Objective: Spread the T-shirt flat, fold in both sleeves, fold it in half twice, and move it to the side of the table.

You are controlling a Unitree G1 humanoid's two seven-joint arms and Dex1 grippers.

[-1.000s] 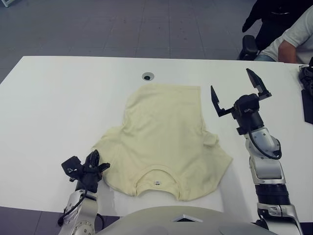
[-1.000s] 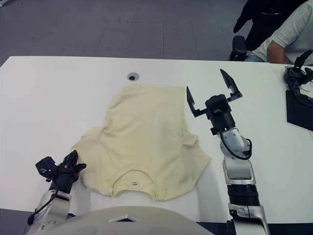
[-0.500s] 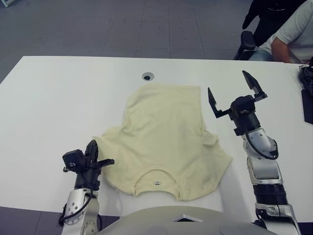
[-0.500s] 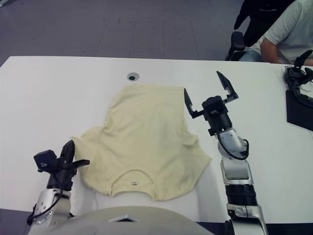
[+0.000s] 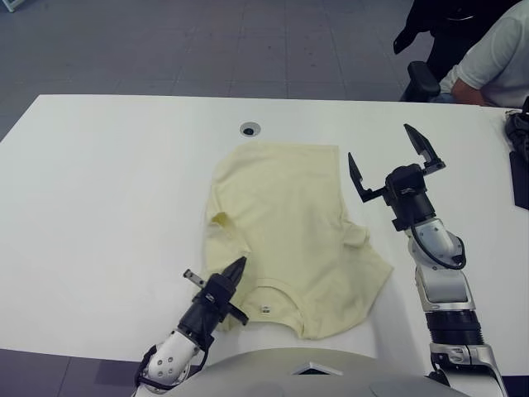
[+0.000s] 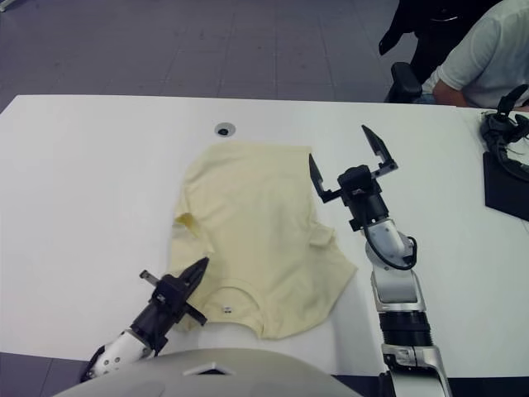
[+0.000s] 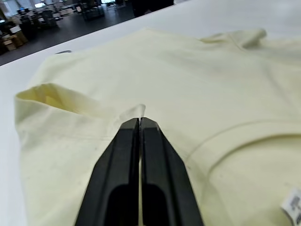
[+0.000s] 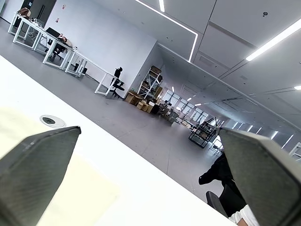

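**Head views.** T-shirt (image 5: 285, 215), pale yellow, lies on the white table (image 5: 99, 182) near its middle, with the collar toward the robot and the hem toward the far edge, just short of a round port (image 5: 250, 129) in the tabletop. The shirt's left edge is doubled inward, with a small open loop of cloth at the fold. The left gripper (image 5: 240, 262) lies low over the near left part of the shirt, beside the collar, fingers pressed together. The right gripper (image 5: 378, 144) stands raised above the table just beside the shirt's right edge, fingers spread wide and nothing between them.

**Left wrist view.** The left gripper (image 7: 140, 120) shows its two black fingers (image 7: 122, 155) closed with no gap. A small peak of T-shirt (image 7: 197, 70) cloth sits at the tips, apparently pinched, though the contact itself is hidden.

**Right wrist view.** The right gripper (image 8: 149, 131) is wide apart, with table and a strip of T-shirt (image 8: 84, 188) below.
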